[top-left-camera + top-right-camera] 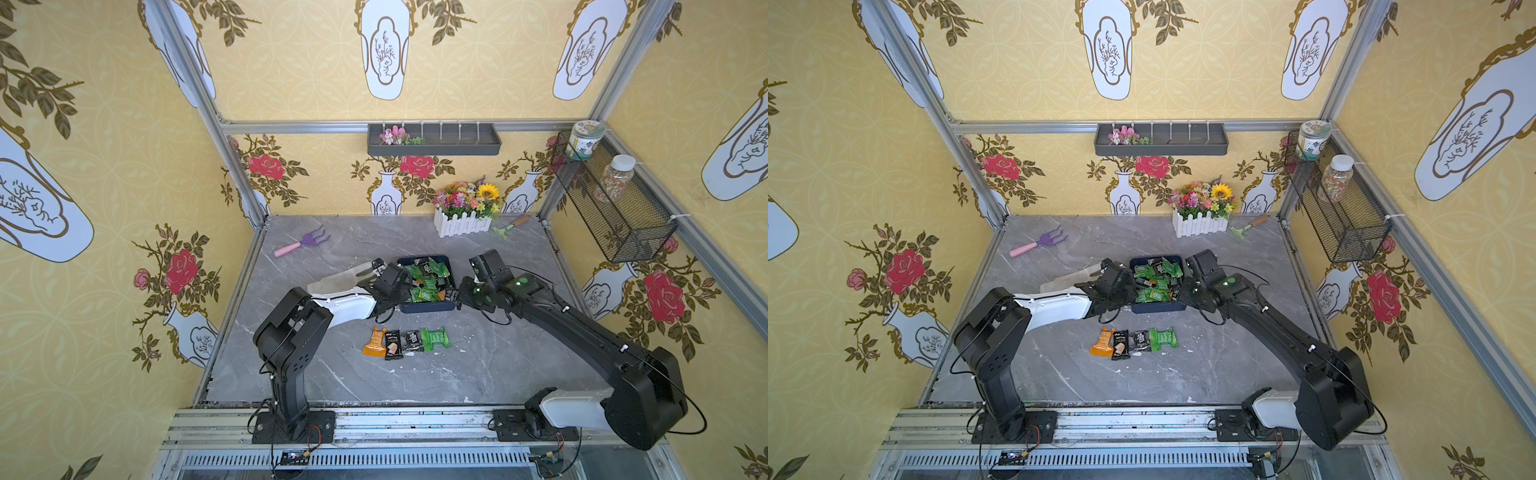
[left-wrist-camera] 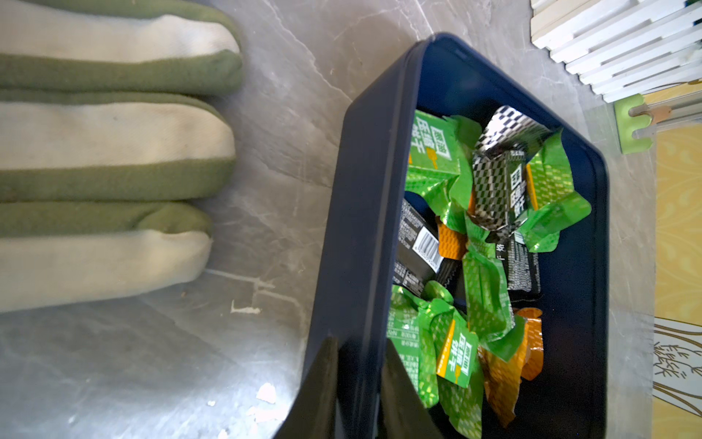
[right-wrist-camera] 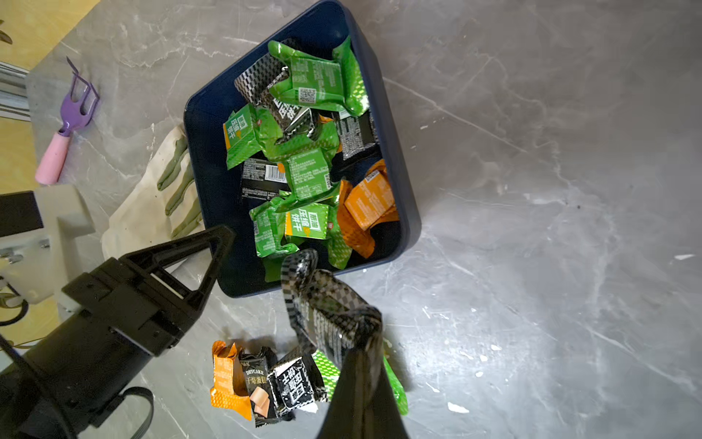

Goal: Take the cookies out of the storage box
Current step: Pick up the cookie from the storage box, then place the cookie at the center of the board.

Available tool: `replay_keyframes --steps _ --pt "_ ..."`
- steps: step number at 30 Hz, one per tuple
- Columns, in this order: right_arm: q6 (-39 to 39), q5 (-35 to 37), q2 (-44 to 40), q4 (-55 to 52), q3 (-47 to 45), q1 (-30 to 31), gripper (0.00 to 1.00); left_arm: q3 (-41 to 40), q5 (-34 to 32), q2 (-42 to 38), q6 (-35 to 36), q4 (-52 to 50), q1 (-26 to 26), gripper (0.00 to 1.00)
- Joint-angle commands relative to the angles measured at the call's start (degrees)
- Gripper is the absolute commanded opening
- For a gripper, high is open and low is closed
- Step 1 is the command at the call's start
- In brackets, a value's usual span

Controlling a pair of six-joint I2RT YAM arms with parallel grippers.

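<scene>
The dark blue rectangular plastic storage box (image 1: pixel 424 308) sat near the middle of the grey marble tabletop (image 1: pixel 498 365), with an arm at each side in both top views. The left gripper (image 2: pixel 359 342) was clamped on the box's wall, one black finger outside and one inside. The right gripper (image 3: pixel 366 338) was clenched on a black-and-silver checkered foil cookie packet (image 3: pixel 323 300), which hung from its fingertips just outside the box's near wall, above the tabletop. A heap of green, black and orange foil cookie packets (image 3: pixel 304 171) lay loose inside the box. In front of the box, on the tabletop, four more lay in a row, touching or overlapping: an orange packet (image 1: pixel 375 343), a black packet (image 1: pixel 393 344), a black-and-silver packet (image 1: pixel 413 341) and a green packet (image 1: pixel 434 338). A cream-and-green fabric glove (image 2: pixel 114 133) lay flat just beside the box on the left arm's side, and a purple toy rake with a pink handle (image 1: pixel 301 244) lay farther back.
</scene>
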Motion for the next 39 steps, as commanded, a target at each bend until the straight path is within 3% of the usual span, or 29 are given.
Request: replay_keyframes --steps 1,11,20,28,39 --pt "1.1 -2.2 -4.2 -0.5 -4.1 -1.2 0.00 -0.2 0.7 0.0 -0.1 0.1 0.0 0.22" --pt "15.5 -7.4 -11.3 7.0 -19.7 -1.5 0.00 -0.4 0.8 0.0 -0.5 0.2 0.0 0.22" --pt "33.2 -3.5 -17.3 16.3 -29.7 -0.1 0.00 -1.3 1.0 -0.6 -0.9 0.3 0.0 0.22" --pt "47.2 4.6 -16.8 22.0 -34.3 8.0 0.00 -1.5 0.6 -0.7 -1.1 0.6 -0.2 0.22" --pt "56.1 8.2 -15.0 32.3 -40.4 11.1 0.02 -1.5 0.8 -0.5 -1.3 0.6 -0.6 0.22"
